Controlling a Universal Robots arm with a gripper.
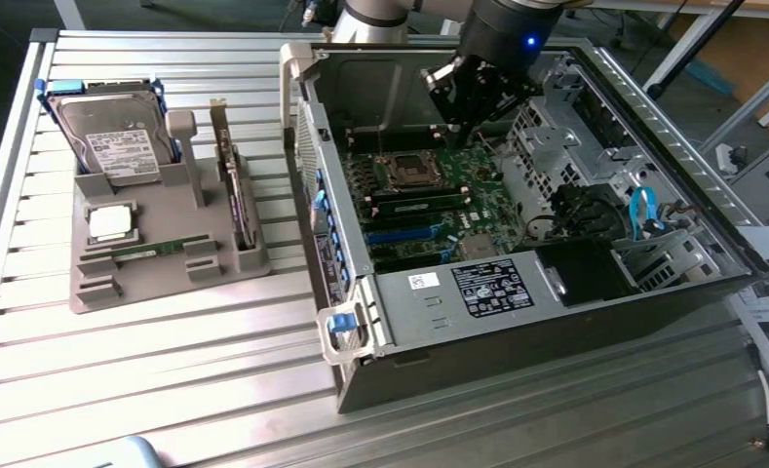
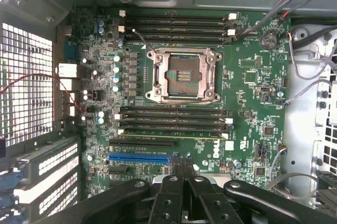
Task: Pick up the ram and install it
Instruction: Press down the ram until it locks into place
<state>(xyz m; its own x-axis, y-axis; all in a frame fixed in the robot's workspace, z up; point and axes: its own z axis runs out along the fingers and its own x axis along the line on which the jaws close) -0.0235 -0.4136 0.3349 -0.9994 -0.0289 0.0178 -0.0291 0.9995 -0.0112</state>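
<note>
A ram stick (image 1: 417,205) stands on edge in a memory slot of the green motherboard (image 1: 481,185), just beside the empty processor socket (image 2: 182,74); in the wrist view the ram (image 2: 174,134) shows as a thin green-yellow line. A second ram stick (image 1: 150,250) stands on edge in the grey holder (image 1: 163,285) at the exterior view's left. My gripper (image 1: 462,125) hangs inside the open computer case (image 1: 488,351), above the board near the socket. Its fingers (image 2: 180,167) are pressed together with nothing between them, a short way above the seated ram.
The holder also carries a hard drive (image 1: 108,136), a square silver processor chip (image 1: 111,222) and an upright expansion card (image 1: 235,185). Case walls ring the board, with a drive cage and blue cable (image 1: 644,214) at the exterior view's right. Loose wires (image 2: 310,60) cross the board's edge.
</note>
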